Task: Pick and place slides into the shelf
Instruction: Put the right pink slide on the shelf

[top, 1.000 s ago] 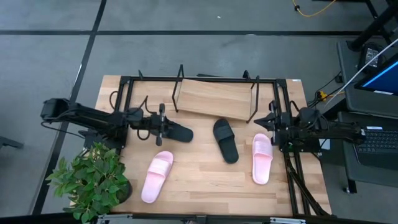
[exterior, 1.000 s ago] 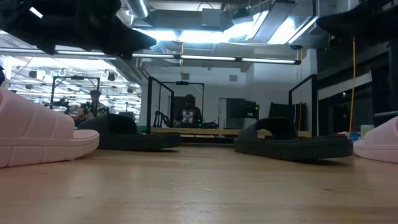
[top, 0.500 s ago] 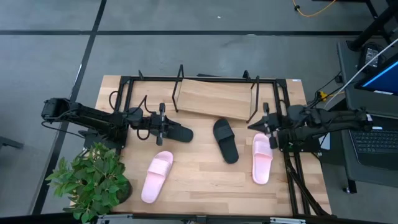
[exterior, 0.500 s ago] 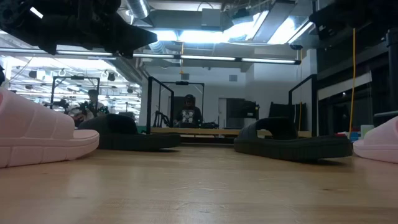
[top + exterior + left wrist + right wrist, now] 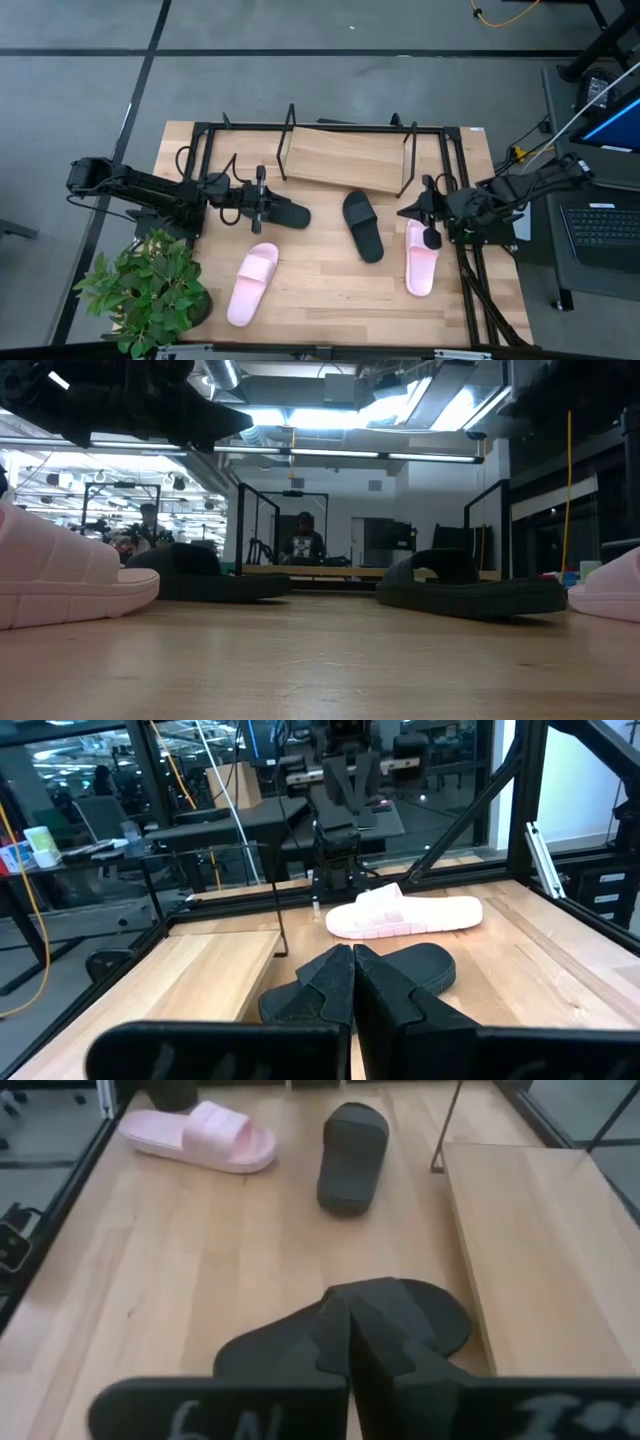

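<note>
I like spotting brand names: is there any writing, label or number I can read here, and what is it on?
Nothing reads clearly.
Pale marks on the right gripper housing: cut off, unreadable.
White print on a distant person: too small.
The slides and shelf show no writing.

Robotics lab: black test frames (image 5: pixel 262 525), workbenches (image 5: pixel 215 825), laptop (image 5: pixel 612 130), ceiling strip lights (image 5: pixel 340 455).
</note>
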Robot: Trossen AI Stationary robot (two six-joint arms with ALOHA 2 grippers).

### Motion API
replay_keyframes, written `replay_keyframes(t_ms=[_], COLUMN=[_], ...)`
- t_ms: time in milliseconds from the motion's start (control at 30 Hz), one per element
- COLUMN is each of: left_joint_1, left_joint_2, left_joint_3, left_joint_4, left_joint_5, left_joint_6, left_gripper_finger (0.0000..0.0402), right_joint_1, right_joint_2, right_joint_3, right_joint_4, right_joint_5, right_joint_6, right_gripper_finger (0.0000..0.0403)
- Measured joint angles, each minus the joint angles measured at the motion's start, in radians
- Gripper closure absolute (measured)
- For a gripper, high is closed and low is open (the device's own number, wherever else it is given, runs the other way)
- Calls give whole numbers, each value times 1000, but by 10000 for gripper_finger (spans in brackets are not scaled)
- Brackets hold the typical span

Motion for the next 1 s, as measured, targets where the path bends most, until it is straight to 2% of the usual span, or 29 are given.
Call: replay_keyframes(t_ms=[167, 433, 667, 867, 1000], left_joint_1=[18, 70, 86, 87, 87], left_joint_2=[0, 0, 0, 0, 0], left_joint_3=[0, 0, 0, 0, 0], left_joint_4=[7, 14, 7, 6, 4], left_joint_5=[-1, -1, 2, 77, 82], left_joint_6=[15, 15, 19, 23, 24], left_gripper_finger=[401, 402, 402, 402, 402], right_joint_1=[57, 104, 149, 193, 219], right_joint_2=[70, 207, 336, 442, 519], right_joint_3=[93, 180, 246, 308, 359], right_joint_4=[-91, -249, -361, -537, -607], right_joint_5=[23, 82, 85, 85, 66], right_joint_6=[31, 178, 318, 544, 641], right_gripper_finger=[403, 403, 403, 403, 403])
